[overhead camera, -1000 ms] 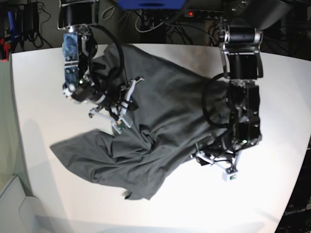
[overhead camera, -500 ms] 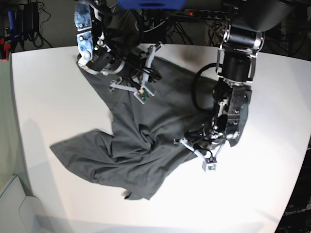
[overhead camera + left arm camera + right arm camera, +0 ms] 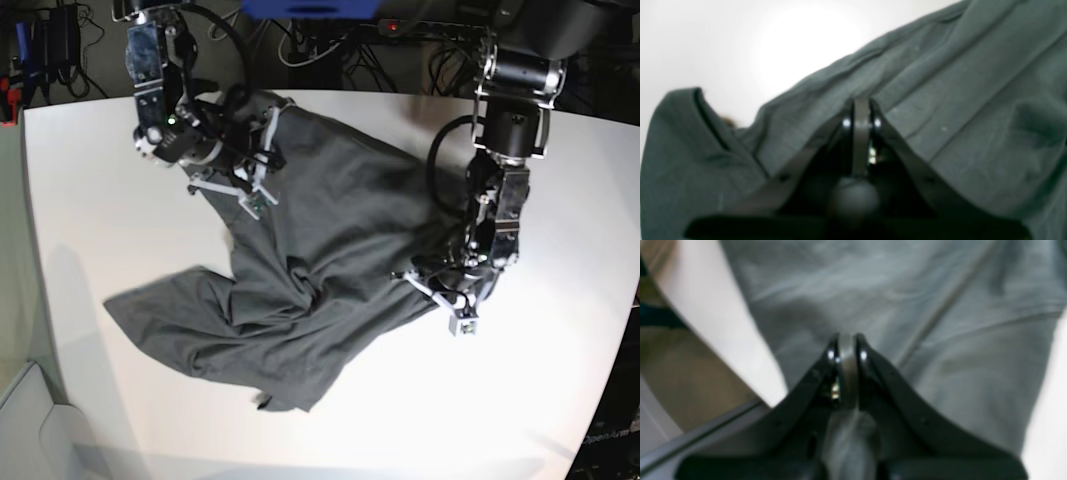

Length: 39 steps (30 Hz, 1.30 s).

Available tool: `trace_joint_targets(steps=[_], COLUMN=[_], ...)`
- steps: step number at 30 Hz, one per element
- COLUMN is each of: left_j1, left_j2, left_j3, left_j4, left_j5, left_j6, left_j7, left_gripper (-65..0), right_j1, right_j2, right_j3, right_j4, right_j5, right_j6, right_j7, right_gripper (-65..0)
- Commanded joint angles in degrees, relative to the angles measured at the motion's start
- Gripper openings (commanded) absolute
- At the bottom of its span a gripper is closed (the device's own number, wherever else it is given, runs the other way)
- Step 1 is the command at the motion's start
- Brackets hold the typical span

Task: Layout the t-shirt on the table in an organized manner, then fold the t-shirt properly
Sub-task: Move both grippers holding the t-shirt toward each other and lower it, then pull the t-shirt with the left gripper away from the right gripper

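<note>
The base view took in the whole white table (image 3: 90, 200) with the t-shirt (image 3: 320, 260) spread crumpled across its middle, something neither wrist camera showed. The left wrist view instead gave a close look at a hemmed corner of cloth (image 3: 690, 140) folded over against the bare tabletop (image 3: 740, 43), and the right wrist view showed the table's edge (image 3: 716, 336) with floor beyond it.

The shirt was dark charcoal grey, plain and heavily wrinkled, with a bunched knot of folds near its centre. One flap stretched toward the near left of the table, and the upper part was drawn up toward the far edge.

The right gripper (image 3: 255, 165) sat at the shirt's far left corner, jaws pressed together with a strip of grey cloth caught between the tips (image 3: 846, 350), fabric draping away below them. The left gripper (image 3: 450, 295) was at the shirt's right edge, lower on the table; its tips (image 3: 861, 113) were closed tight, with shirt fabric lying all around them and seemingly pinched between.
</note>
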Motion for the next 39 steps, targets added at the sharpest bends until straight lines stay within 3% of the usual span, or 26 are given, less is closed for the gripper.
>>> trace_joint_targets(steps=[1, 6, 13, 18, 23, 27, 31, 35, 39], left_j1=[1.09, 4.87, 14.19, 20.26, 26.59, 30.02, 29.84, 23.6, 14.81], left_j2=[-1.58, -3.87, -4.75, -4.57, -2.9, -0.35, 1.94, 3.52, 3.61], left_j3=[-0.21, -1.18, -10.85, -15.95, -20.34, -24.04, -25.0, -22.28, -16.48], left_j4=[-0.41, 2.41, 15.42, 24.12, 34.49, 46.63, 55.59, 54.19, 43.11], left_j5=[0.67, 0.67, 1.02, 0.67, 0.59, 0.59, 0.59, 1.02, 1.02], left_j6=[0.89, 0.89, 0.62, 0.53, 0.53, 0.45, 0.45, 0.45, 0.62], left_j7=[4.76, 5.11, 6.08, 13.11, 18.48, 21.47, 22.7, 23.14, 22.52], left_gripper=[-64.8, -64.8, -64.8, -64.8, -64.8, -64.8, -64.8, -64.8, -64.8], right_j1=[1.08, 6.97, 14.18, 22.18, 28.07, 30.71, 30.62, 25.08, 19.89], right_j2=[0.45, 2.29, 3.35, 2.91, -0.79, -3.16, -3.51, -2.9, -1.31], right_j3=[1.77, 6.17, 6.34, 6.25, 5.29, -0.25, -2.8, -2.89, -2.8], right_j4=[-0.74, -10.41, -20.96, -29.75, -32.39, -32.21, -27.46, -14.89, -6.28], right_j5=[-0.11, 0.16, -0.11, 0.16, 0.07, 0.25, 0.33, 0.33, 0.33], right_j6=[0.23, 0.23, 0.23, 0.23, 0.23, 0.23, 0.31, 0.31, 0.31], right_j7=[0.18, 0.62, 5.02, 5.63, 6.78, 6.43, 6.34, 4.93, 0.18], right_gripper=[-65.0, -65.0, -65.0, -65.0, -65.0, -65.0, -65.0, -65.0, -65.0])
